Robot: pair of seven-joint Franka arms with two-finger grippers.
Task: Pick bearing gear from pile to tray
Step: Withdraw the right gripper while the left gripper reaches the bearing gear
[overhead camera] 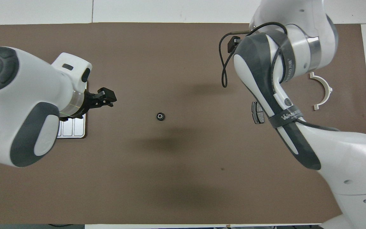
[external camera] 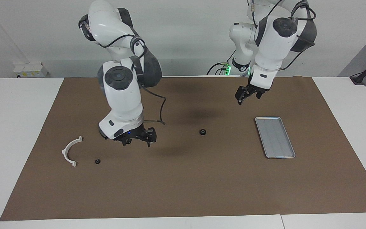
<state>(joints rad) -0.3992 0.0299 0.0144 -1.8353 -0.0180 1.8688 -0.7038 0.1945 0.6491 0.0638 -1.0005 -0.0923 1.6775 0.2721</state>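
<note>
1. Where the brown, matte mat (external camera: 183,178) reaches toward the right arm's end of the table, a white curved half-ring bracket (external camera: 70,150) lies flat, smooth and plastic-looking, with small squared tabs at its ends.
2. Just beside it, slightly farther from the robots, sits a small black ring (external camera: 97,161), round and dull.
3. Over the spot near these parts hangs the right gripper (external camera: 137,140), black and blocky under a glossy white wrist, its fingers spread apart and holding nothing.
4. Partly covered by that arm in the overhead view, a dark grey brake pad (overhead camera: 257,112) shows as a flat, rounded slab.
5. Alone near the middle of the mat lies the bearing gear (external camera: 203,132), a small black ring with a pale centre, touching neither gripper and well apart from the tray.
6. Above the bare mat between the gear and the tray hangs the left gripper (external camera: 246,94), fingers parted and empty.
7. Toward the left arm's end rests the tray (external camera: 274,137), a flat rectangular silver-grey metal piece with a raised rim, rounded corners and shallow lengthwise ribs, holding nothing.
</note>
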